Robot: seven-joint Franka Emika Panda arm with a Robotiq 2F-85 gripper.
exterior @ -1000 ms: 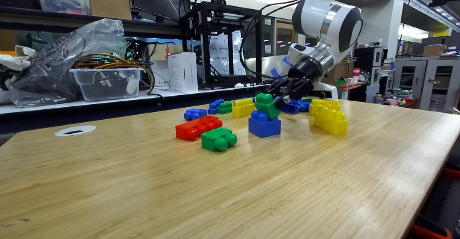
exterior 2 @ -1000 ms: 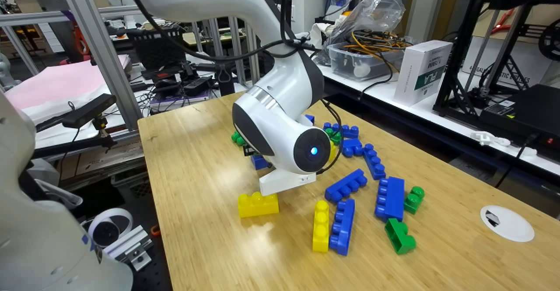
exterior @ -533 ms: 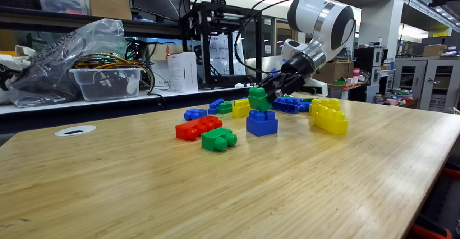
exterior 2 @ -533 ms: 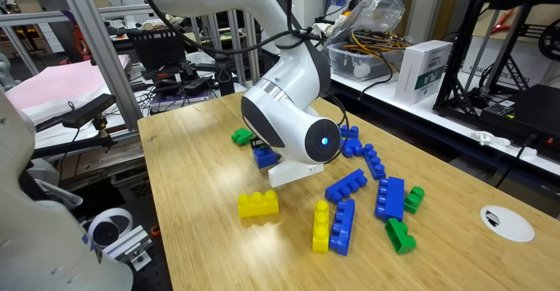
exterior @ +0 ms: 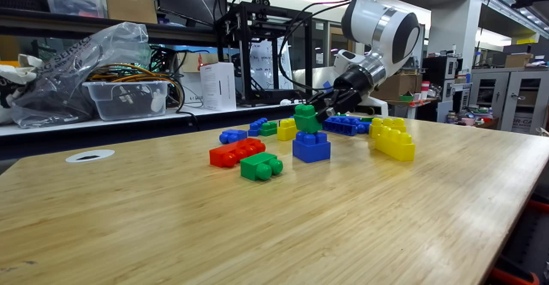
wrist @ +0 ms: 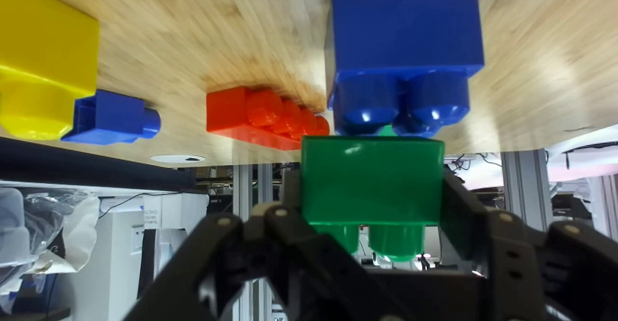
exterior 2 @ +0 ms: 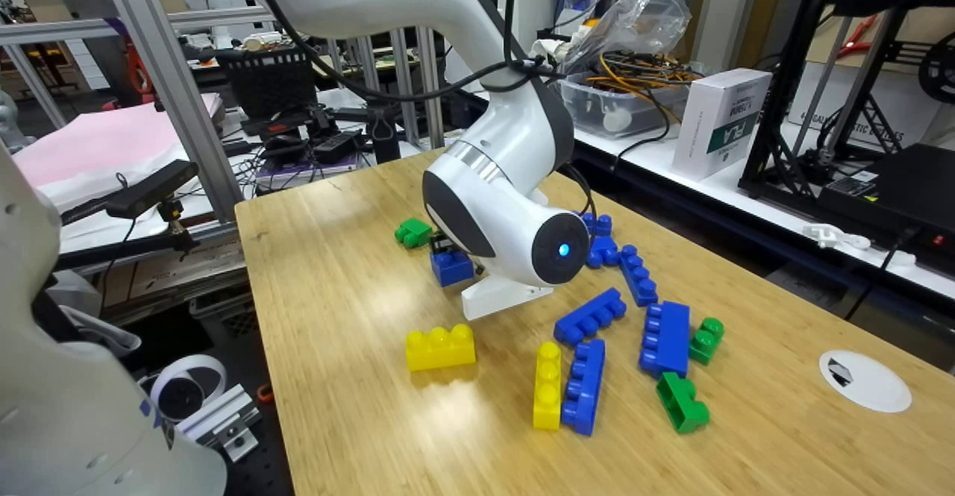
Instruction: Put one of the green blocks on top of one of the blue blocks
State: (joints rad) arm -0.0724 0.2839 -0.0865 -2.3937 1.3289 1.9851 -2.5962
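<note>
A green block (wrist: 372,181) sits between the fingers of my gripper (wrist: 369,190), which are shut on its two sides; its studs point away from the table. Directly below it in an exterior view, the chunky blue block (exterior: 311,148) stands upright with studs up. The green block (exterior: 306,118) is slightly tilted, its lower edge right at those studs; whether they touch I cannot tell. In the wrist view, which is upside down, the blue block (wrist: 408,29) shows above the green one. The arm hides the held block in an exterior view, where the blue block (exterior 2: 451,267) shows partly.
Beside the blue block lie a red block (exterior: 237,152) and another green block (exterior: 259,166) on its side. Yellow blocks (exterior: 394,144) stand nearby. Several long blue blocks (exterior 2: 589,315) and green pieces (exterior 2: 683,403) lie scattered toward the shelf side.
My gripper and the held green block have risen slightly and shifted left in an exterior view, and the block tilts less. The blue block below has slid a little left.
</note>
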